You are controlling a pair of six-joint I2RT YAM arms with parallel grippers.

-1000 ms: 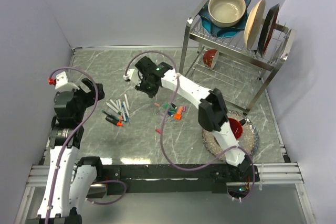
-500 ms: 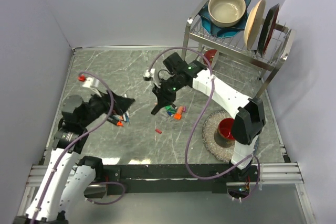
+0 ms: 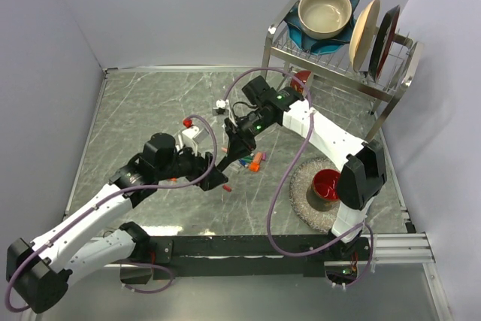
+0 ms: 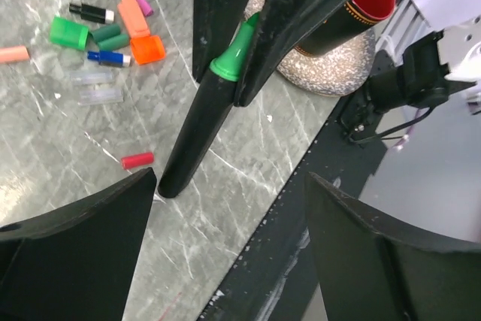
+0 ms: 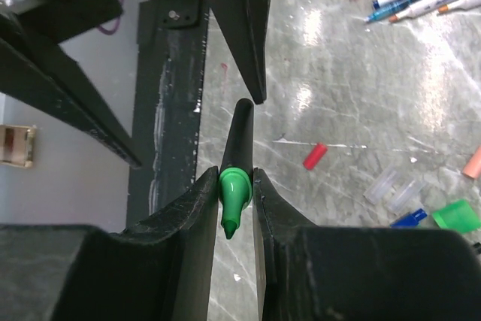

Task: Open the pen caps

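Right gripper [image 5: 234,178] pinches the green tip of a slim black plastic marker [image 4: 197,129] mid-frame; left gripper [image 4: 231,178] spread, marker's free end hard by one finger, so closing off-centre could lever it loose onto the grey marbled table [image 4: 248,155]

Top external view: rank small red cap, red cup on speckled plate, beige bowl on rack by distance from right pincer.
1. Small red plastic cap, on the table beside the right pincer.
2. Red cup, on the speckled plate, right side.
3. Beige bowl, atop the metal rack, far right.
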